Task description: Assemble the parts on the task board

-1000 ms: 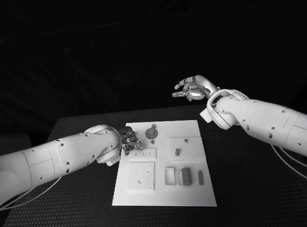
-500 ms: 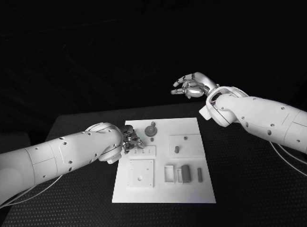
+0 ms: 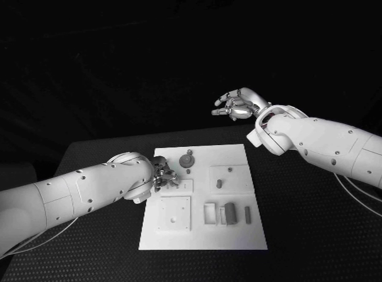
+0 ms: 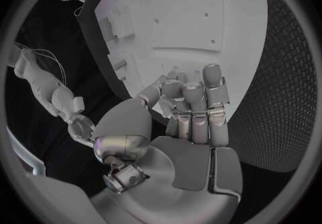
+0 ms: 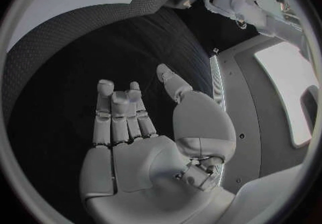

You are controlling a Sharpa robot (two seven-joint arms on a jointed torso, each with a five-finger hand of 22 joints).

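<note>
L hand [image 3: 163,176] fingertips hide whatever they touch on task board [image 3: 242,235].

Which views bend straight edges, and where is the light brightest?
Head view: the task board glows white against the dark table, its edges straight. Left wrist view: the board's edges curve, fisheye. Right wrist view: the right hand brightly lit, background black.

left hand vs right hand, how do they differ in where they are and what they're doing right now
The left hand is low at the task board, at its left edge, fingers together over it; the right hand is raised beyond the table's far side, away from the board. The left hand's fingers reach down toward the board; whether they pinch a part cannot be told. The right hand's fingers are apart and hold nothing. Both are silver hands on white arms.
</note>
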